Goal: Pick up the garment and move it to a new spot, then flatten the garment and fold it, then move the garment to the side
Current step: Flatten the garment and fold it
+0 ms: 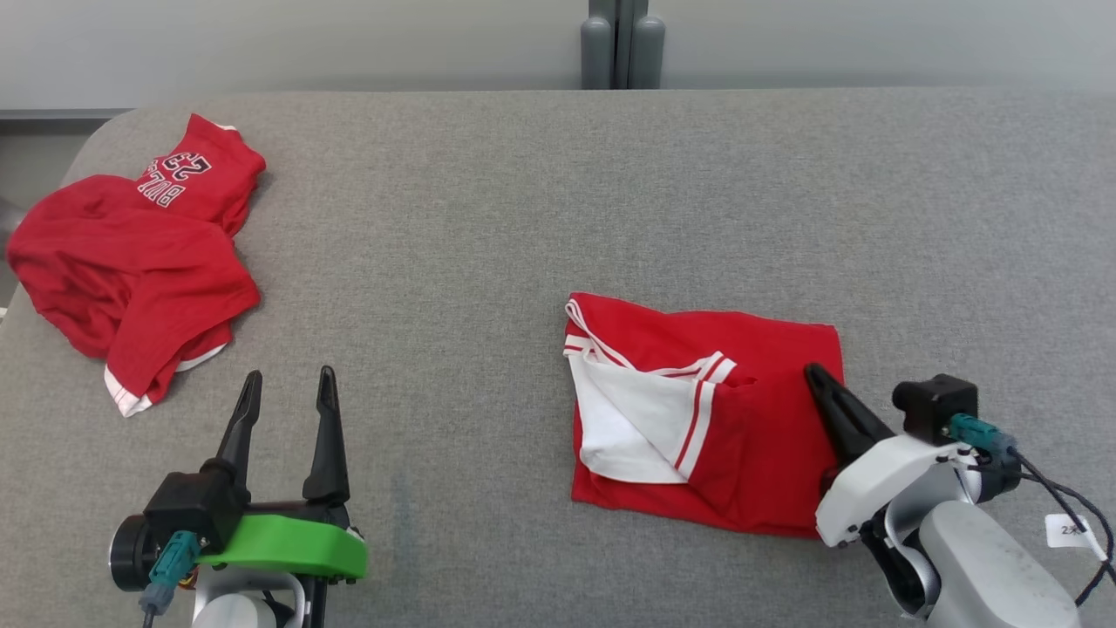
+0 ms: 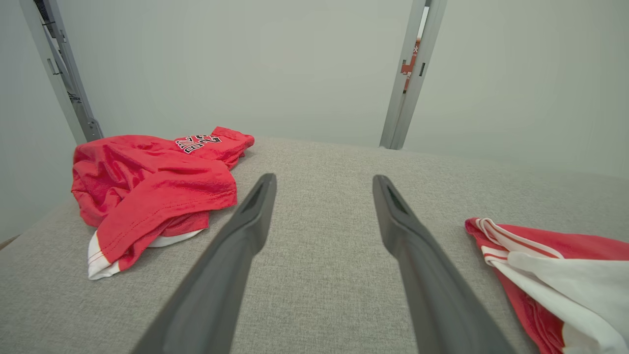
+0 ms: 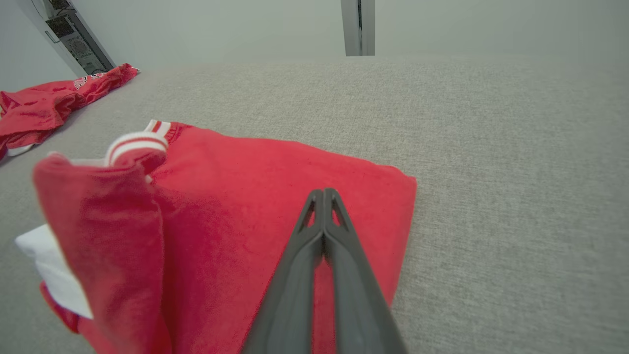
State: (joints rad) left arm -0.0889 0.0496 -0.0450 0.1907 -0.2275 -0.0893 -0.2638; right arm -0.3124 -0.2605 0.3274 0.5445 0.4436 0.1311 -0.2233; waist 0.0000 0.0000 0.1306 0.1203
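The garment (image 1: 750, 410), red with white striped trim, lies folded into a rough rectangle right of the table's middle, a white inner panel showing on its left half. My right gripper (image 1: 815, 375) is shut over the garment's right part, fingers pressed together with no cloth seen between them; the right wrist view shows the joined tips (image 3: 323, 192) above the red cloth (image 3: 236, 196). My left gripper (image 1: 289, 377) stands open at the lower left over bare table, nothing between its fingers (image 2: 245, 231). The garment's corner (image 2: 540, 255) lies to its right.
A second red jersey (image 1: 131, 253) with white lettering lies crumpled at the table's far left edge, also seen as a heap (image 2: 152, 187) ahead-left of my left gripper. The grey fabric table (image 1: 558, 192) runs wide between them. A grey post (image 1: 622, 44) stands behind the far edge.
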